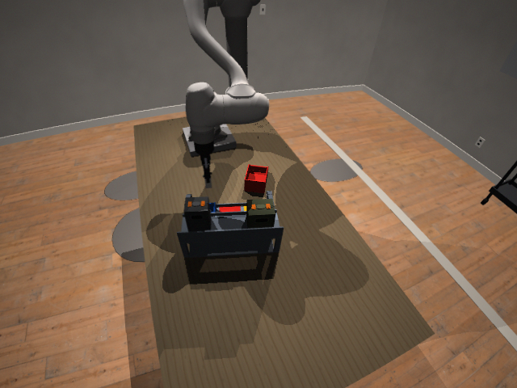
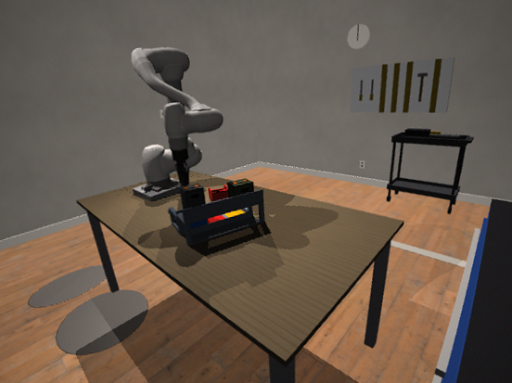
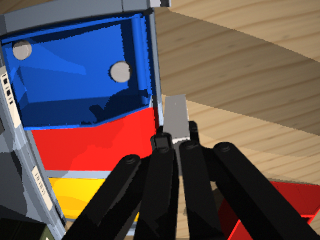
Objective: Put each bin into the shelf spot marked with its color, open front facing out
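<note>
The blue bin (image 1: 212, 207) (image 3: 75, 85) lies in the shelf (image 1: 229, 241) (image 2: 221, 206) at its blue end, two round grey parts inside. Its front edge lies along the inner side of the front lip in the wrist view. The blue mark is hidden under it. The red mark (image 1: 229, 208) (image 3: 95, 150) and the yellow mark (image 1: 245, 208) (image 3: 80, 195) are bare where they show. The red bin (image 1: 255, 185) (image 2: 218, 193) (image 3: 297, 194) stands on the table in front of the shelf; its parts cannot be made out. My gripper (image 1: 208, 184) (image 3: 177, 110) is shut and empty, just outside the front lip.
A dark grey box (image 1: 197, 217) (image 2: 192, 197) and a green box (image 1: 261, 217) (image 2: 240, 189) with orange latches stand on top of the shelf, over its two ends. The shelf's upper board covers part of the marks. The arm's base stands at the table's far end.
</note>
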`<state>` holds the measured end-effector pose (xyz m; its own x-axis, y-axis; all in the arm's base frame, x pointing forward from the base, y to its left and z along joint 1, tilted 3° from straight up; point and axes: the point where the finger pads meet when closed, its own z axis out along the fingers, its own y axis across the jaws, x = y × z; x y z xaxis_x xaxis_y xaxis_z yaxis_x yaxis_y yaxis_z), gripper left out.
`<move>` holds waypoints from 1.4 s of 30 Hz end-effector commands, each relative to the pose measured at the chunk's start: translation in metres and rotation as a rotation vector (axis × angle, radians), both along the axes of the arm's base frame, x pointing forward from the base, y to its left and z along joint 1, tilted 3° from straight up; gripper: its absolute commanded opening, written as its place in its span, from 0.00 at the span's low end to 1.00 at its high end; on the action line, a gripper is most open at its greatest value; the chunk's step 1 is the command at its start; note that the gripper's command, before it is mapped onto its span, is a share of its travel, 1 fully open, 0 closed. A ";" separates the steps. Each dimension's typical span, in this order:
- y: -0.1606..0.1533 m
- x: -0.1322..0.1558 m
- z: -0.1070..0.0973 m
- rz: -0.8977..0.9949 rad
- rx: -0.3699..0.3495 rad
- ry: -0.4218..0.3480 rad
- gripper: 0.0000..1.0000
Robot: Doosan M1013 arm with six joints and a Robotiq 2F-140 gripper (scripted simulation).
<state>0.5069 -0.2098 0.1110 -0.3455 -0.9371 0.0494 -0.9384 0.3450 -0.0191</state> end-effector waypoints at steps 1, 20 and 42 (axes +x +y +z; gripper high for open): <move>0.040 0.011 0.004 0.159 0.002 0.008 0.10; 0.192 0.024 0.019 0.754 0.002 0.039 0.10; 0.310 0.003 0.032 1.232 -0.001 0.065 0.10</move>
<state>0.5099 0.0990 0.1423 0.7682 -0.6393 0.0350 -0.6402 -0.7671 0.0400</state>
